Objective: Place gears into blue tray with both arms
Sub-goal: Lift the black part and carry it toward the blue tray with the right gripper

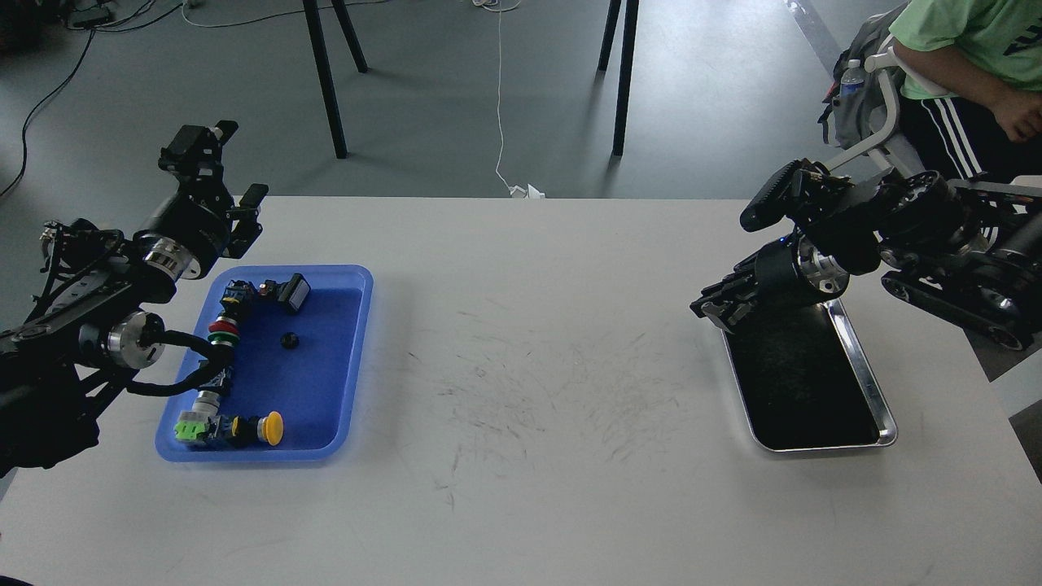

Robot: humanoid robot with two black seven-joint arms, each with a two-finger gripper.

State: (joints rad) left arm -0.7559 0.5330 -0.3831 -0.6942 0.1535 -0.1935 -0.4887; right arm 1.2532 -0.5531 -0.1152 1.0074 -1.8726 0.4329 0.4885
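- One gear [288, 340] shows in the head view — a small black toothed disc lying alone on the bare middle of the blue tray [355, 358], apart from everything else in it.
- Along the tray's left side runs a row of push-button switches: a black one with a pale face [294, 293] near the far edge, a red-and-green one [222, 329] below it, and at the near edge a green one [189, 428] just beside a yellow-capped one [272, 428].
- The blue tray sits on the left part of the white counter [529, 407], well apart from the steel tray [883, 415] on the right part.
- The steel tray has a shiny rim and a dark bottom; whether any gears lie on that dark floor I cannot tell.
- The left hand [232, 163] hangs above the counter's far left corner, just beyond the blue tray's far edge, its two fingers spread apart and holding nothing.
- The left arm's cable [175, 382] loops over the tray's left rim.
- The right hand [716, 305] is low over the far end of the steel tray, pointing left and down — it is closed, but dark and bunched, so I cannot tell whether it grips anything.
- A seated person in a green shirt [969, 32] is at the top right, beyond the counter.
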